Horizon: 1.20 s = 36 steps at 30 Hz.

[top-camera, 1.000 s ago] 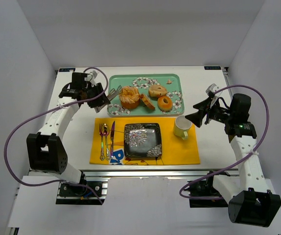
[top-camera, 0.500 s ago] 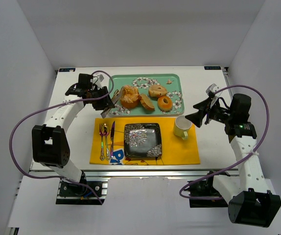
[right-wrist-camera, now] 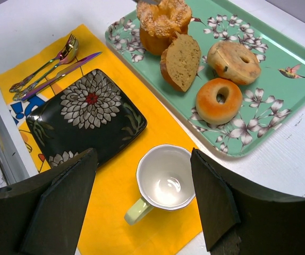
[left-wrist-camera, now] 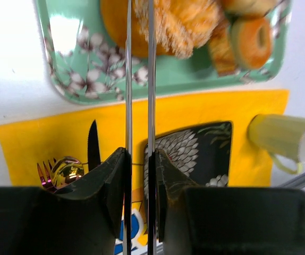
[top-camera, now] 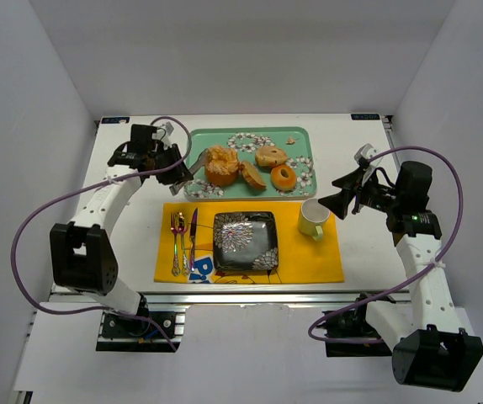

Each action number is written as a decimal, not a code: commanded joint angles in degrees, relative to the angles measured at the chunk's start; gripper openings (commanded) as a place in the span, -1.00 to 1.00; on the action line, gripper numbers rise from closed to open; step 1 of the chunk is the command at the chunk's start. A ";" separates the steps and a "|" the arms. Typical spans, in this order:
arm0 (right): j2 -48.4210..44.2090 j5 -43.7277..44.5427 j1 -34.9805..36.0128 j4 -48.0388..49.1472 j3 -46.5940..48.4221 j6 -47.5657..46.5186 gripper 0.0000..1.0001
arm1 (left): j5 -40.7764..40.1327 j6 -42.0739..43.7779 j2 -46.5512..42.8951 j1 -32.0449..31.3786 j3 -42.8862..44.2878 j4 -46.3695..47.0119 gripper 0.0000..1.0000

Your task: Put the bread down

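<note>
White-walled booth, white table (top-camera: 359, 244). Left gripper (left-wrist-camera: 138, 159) clenched on metal tongs (left-wrist-camera: 151, 79) – ahead of its jaws, the crumb-topped bun (left-wrist-camera: 166, 24) sits on the floral tray (left-wrist-camera: 89, 79). Right gripper (right-wrist-camera: 141, 199) spread wide – mug (right-wrist-camera: 166, 178) below its jaws.

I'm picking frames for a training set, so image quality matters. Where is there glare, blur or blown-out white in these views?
Left wrist: a glare patch on the green tray, the table blown out white, the left tool dark and soft close to the lens. Right wrist: sharp, small glint inside the mug. Top external: evenly lit, a bright strip along the table's near edge.
</note>
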 commanded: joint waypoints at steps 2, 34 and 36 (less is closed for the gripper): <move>-1.31 -1.48 -0.36 0.25 0.84 0.11 0.52 | -0.97 -3.51 -8.43 1.15 5.60 5.18 -1.00; -1.13 -4.47 0.34 -1.06 0.93 0.73 0.52 | 15.74 0.62 -39.46 -4.38 -27.00 -11.87 -0.29; -1.04 -4.39 0.34 -1.15 0.84 0.56 0.52 | 15.39 0.71 -39.55 -4.38 -26.47 -12.13 -0.18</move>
